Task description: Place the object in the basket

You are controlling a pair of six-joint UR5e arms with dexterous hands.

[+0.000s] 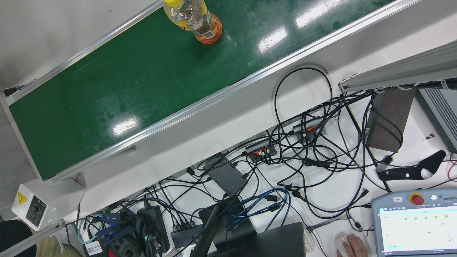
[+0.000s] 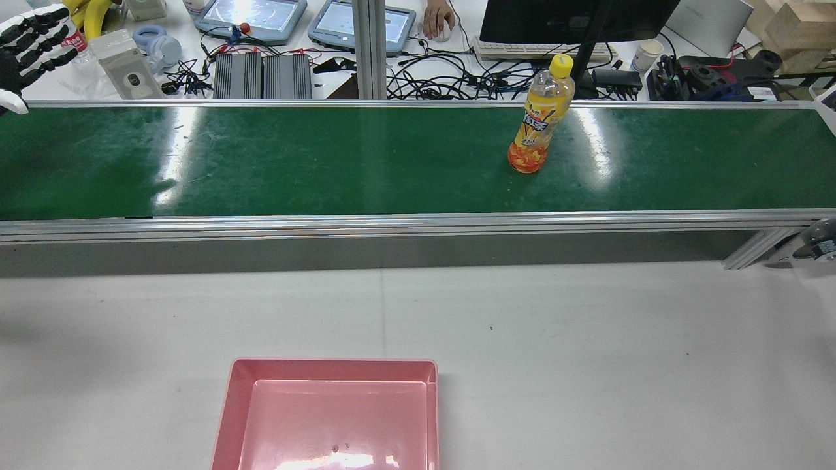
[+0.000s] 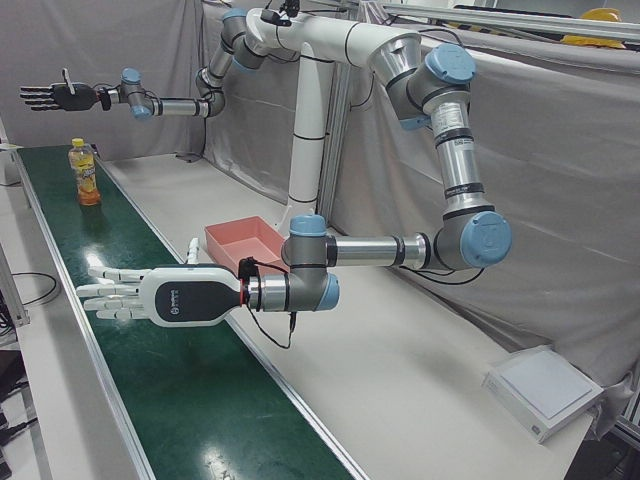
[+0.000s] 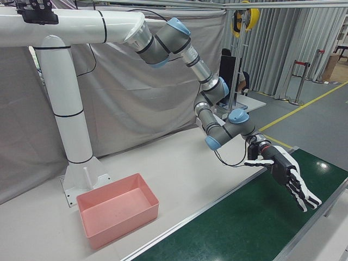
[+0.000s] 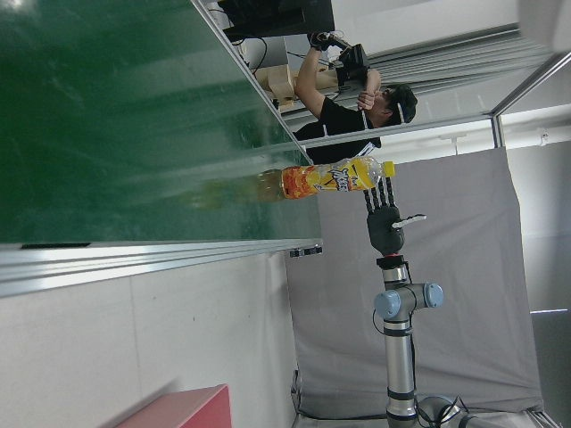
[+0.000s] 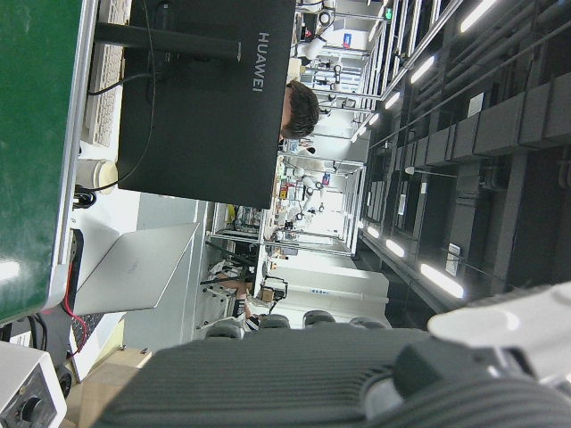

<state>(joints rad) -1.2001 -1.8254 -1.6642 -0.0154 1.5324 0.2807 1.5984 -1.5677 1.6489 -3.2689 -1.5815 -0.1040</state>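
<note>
We are in a robotics lab set inside an industrial hall. A green conveyor belt [image 2: 326, 163] with aluminium rails runs across a white table [image 2: 588, 339], and grey curtains [image 3: 560, 150] screen the station. On the far side we see teach pendants [image 2: 251, 16], a Huawei monitor [image 6: 205, 98], a keyboard [image 2: 542, 49] and a tangle of cables [image 1: 303, 153] with USB hubs. A person's hand [image 1: 355, 245] rests on a mouse. Long ceiling light strips [image 6: 442, 62] and a yellow floor line [image 4: 304, 111] show the hall beyond.
</note>
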